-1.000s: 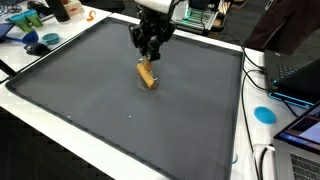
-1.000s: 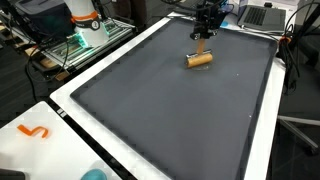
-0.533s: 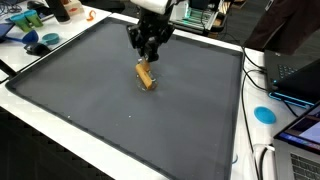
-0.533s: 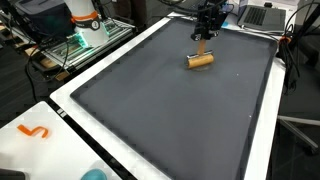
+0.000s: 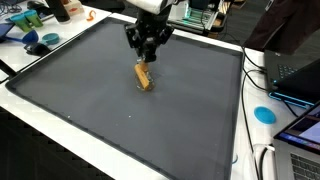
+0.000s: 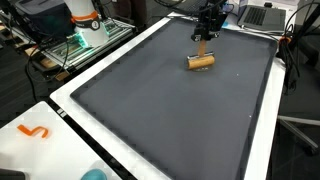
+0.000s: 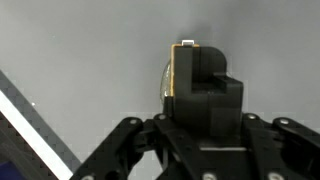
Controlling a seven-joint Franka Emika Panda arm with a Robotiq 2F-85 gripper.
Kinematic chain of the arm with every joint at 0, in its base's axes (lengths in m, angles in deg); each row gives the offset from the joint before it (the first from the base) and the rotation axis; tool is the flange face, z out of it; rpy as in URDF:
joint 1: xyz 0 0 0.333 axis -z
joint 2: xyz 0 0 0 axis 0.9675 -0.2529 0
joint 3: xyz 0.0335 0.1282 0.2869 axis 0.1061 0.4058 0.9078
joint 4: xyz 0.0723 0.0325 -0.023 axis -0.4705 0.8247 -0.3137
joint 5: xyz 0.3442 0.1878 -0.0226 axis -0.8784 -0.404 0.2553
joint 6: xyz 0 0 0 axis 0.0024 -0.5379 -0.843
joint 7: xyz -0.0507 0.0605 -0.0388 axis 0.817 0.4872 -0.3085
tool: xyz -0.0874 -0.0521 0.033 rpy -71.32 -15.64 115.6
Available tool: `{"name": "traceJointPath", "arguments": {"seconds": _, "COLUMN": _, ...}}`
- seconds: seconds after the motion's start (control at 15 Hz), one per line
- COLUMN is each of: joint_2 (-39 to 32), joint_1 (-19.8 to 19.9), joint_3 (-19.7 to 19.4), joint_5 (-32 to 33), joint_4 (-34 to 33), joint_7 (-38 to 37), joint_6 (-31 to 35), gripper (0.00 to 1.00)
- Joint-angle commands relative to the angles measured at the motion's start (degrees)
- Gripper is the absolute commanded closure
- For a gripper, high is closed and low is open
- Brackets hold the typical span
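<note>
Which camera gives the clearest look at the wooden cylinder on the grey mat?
An exterior view shows the wooden cylinder whole, side-on, clear of the pincer. In an exterior view from elsewhere, the pincer crowds its far end. The wrist view shows only a sliver behind the pincer.

Even, bright overhead light gives soft shadows on the dark mat (image 5: 90,100), while the wrist view looks washed-out and slightly blurred.

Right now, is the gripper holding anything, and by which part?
Apparently yes: the gripper is closed on the tan wooden piece at its thin upper end; the thicker lower end is down by the dark mat.
</note>
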Motion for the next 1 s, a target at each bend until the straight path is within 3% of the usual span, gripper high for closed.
{"name": "traceJointPath", "arguments": {"seconds": 0.0, "joint_2": -4.7, "joint_1": 0.4, "joint_3": -2.2, "joint_5": 2.7, "joint_4": -0.3, "joint_7": -3.7, "joint_6": 3.5, "gripper": 0.76}}
{"name": "traceJointPath", "arguments": {"seconds": 0.93, "joint_2": -6.3, "joint_1": 0.6, "joint_3": -3.7, "joint_5": 2.0, "joint_4": -2.4, "joint_7": -7.8, "joint_6": 1.8, "gripper": 0.76}}
